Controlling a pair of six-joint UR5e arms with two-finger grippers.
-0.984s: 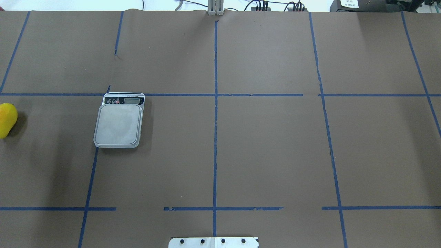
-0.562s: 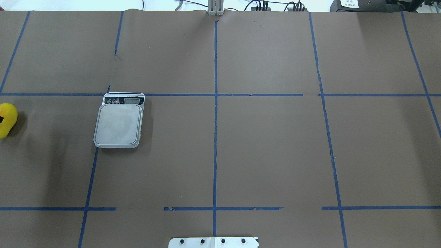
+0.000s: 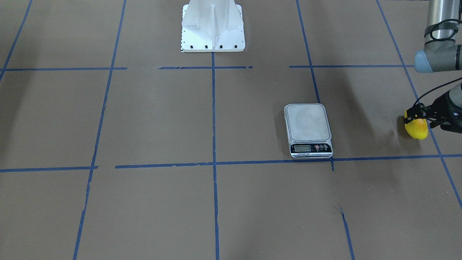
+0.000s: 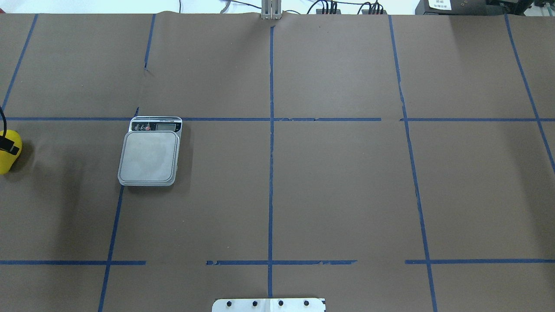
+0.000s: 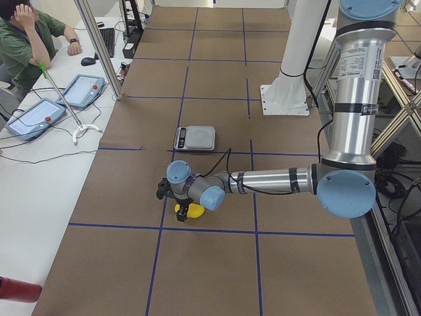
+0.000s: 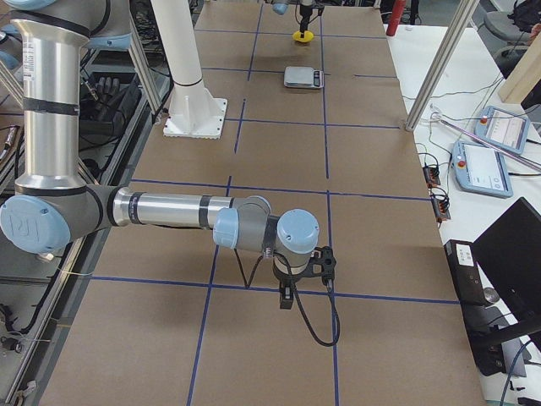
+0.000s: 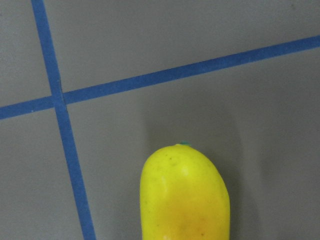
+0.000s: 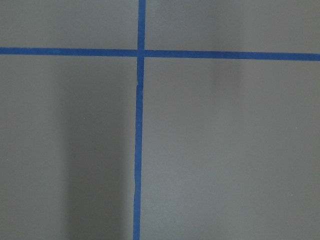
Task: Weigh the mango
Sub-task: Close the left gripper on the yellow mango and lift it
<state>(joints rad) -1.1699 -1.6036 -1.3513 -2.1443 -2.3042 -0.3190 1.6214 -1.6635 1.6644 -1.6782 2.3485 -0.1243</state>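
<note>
The mango [image 3: 417,130] is bright yellow and lies on the brown table near the robot's left end; it also shows in the overhead view [image 4: 9,158] and fills the bottom of the left wrist view [image 7: 185,197]. My left gripper [image 3: 416,114] is low over the mango's near end, with open jaws on either side of it. The scale [image 3: 307,122] has an empty platform and stands apart from the mango, toward the table's middle. My right gripper [image 6: 287,292] shows only in the exterior right view, above bare table, and I cannot tell its state.
The robot's white base [image 3: 213,27] stands at the table's robot-side edge. Blue tape lines cross the brown table [image 4: 338,186]. An operator sits by tablets on a side table [image 5: 39,118]. A red bottle [image 5: 16,289] lies at its near end.
A black finger of my left gripper has come in from the overhead view's left edge and now lies over the mango. The mango and scale have not moved.
</note>
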